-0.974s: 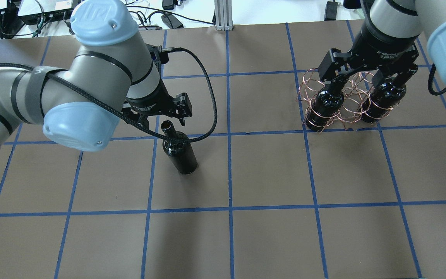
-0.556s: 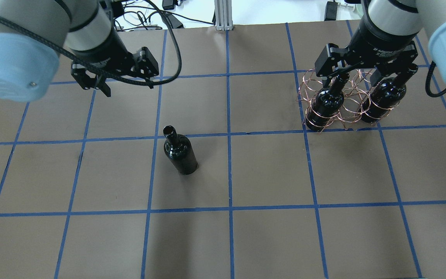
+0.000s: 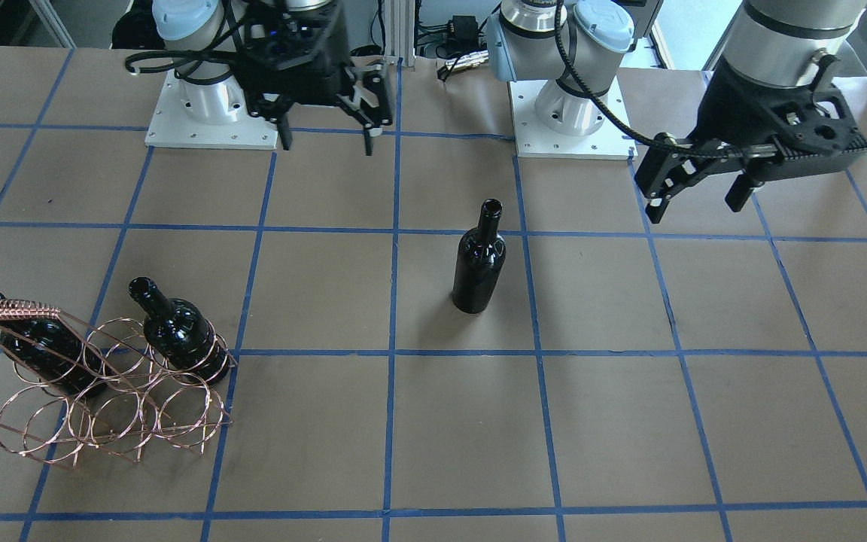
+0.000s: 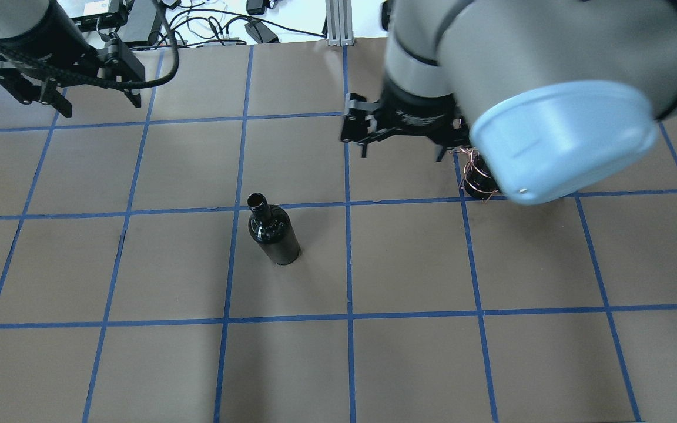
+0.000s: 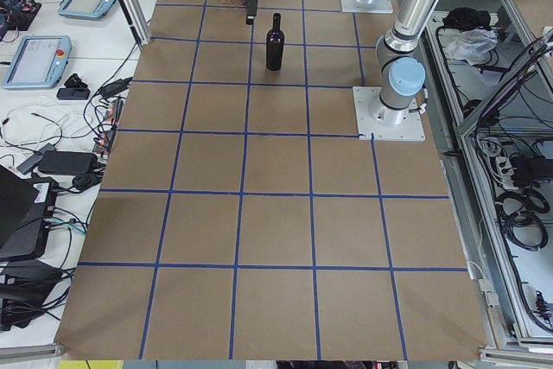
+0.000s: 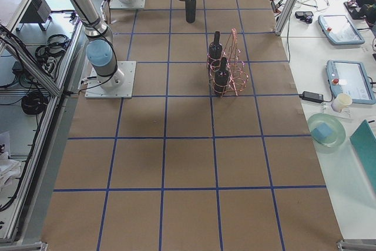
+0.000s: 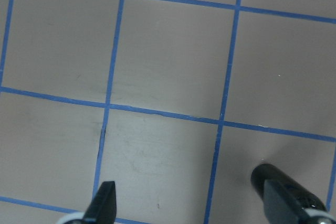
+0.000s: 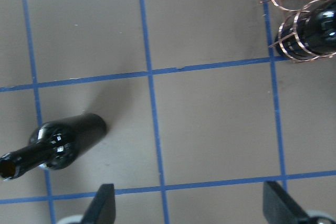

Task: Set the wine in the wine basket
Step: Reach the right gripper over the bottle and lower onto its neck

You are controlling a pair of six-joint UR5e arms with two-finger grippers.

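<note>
The glossy glass wine bottle point(image 3: 479, 263) is near-black and unlabelled. The thin-wire wine basket point(image 3: 114, 391) is rose-copper. The flat brown table point(image 3: 629, 421) carries a blue-line grid.

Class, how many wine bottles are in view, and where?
3. The loose bottle stands mid-table; the first racked bottle and second racked bottle sit in the wine basket.
</note>
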